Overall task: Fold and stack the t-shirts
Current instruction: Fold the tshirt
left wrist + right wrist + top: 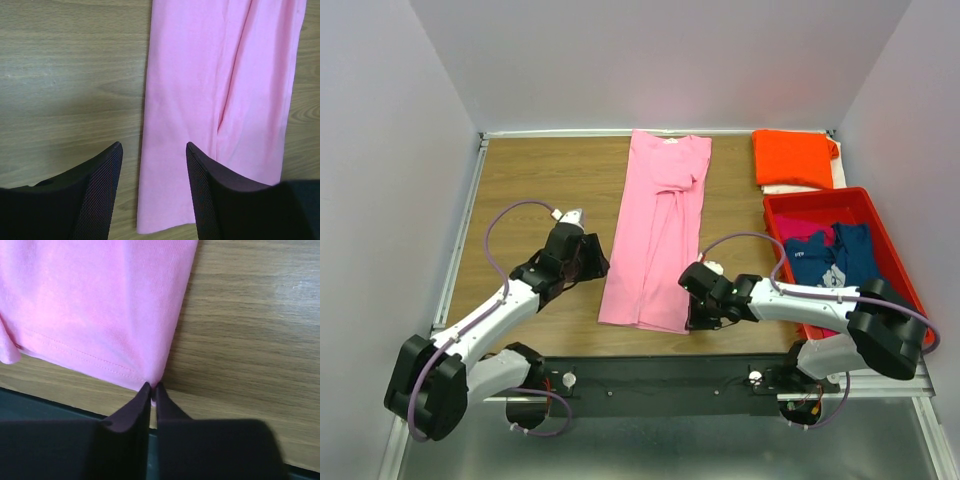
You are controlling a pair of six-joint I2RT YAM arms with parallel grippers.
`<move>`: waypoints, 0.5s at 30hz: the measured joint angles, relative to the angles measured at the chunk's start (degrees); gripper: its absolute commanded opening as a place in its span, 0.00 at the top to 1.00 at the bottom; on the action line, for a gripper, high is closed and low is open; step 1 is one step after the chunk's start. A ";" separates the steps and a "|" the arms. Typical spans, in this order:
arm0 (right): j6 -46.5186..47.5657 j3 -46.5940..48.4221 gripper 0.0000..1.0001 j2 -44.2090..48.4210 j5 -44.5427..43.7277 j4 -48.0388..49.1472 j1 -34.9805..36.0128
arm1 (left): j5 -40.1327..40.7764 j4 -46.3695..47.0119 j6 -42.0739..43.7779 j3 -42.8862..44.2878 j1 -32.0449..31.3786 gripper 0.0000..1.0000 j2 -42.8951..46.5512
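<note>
The light pink t-shirt (658,225) lies on the table as a long strip folded lengthwise, collar at the far end. My right gripper (692,320) is shut on its near right hem corner (150,382), the fabric pinched between the fingertips (153,386). My left gripper (590,262) is open just left of the shirt; in the left wrist view (154,150) the shirt's near left edge (165,200) lies between its fingers, untouched. A folded orange t-shirt (792,158) sits at the back right. A navy t-shirt (830,258) and a magenta one (803,228) lie crumpled in the bin.
The red plastic bin (820,196) stands along the right side, close behind my right arm. Something white (837,176) shows under the orange shirt. Bare wood (540,180) stretches left of the pink shirt. Walls close in the table on three sides.
</note>
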State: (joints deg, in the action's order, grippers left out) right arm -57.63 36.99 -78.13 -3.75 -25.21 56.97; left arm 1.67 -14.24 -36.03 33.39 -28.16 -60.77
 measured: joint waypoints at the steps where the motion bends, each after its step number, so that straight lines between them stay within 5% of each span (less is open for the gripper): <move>1: -0.22 0.00 0.96 0.02 -0.20 0.02 0.04 | 0.15 0.02 -0.09 -0.11 -0.46 0.39 0.00; 15: -5.73 -1.20 0.96 5.62 -7.43 -7.06 0.04 | 2.19 -0.90 -5.44 -3.87 -8.92 0.42 2.75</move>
State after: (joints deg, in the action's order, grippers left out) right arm -63.35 35.79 -72.51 -11.18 -32.27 57.01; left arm 3.86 -15.14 -41.47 29.52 -37.08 -58.02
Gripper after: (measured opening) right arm 0.039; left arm 0.592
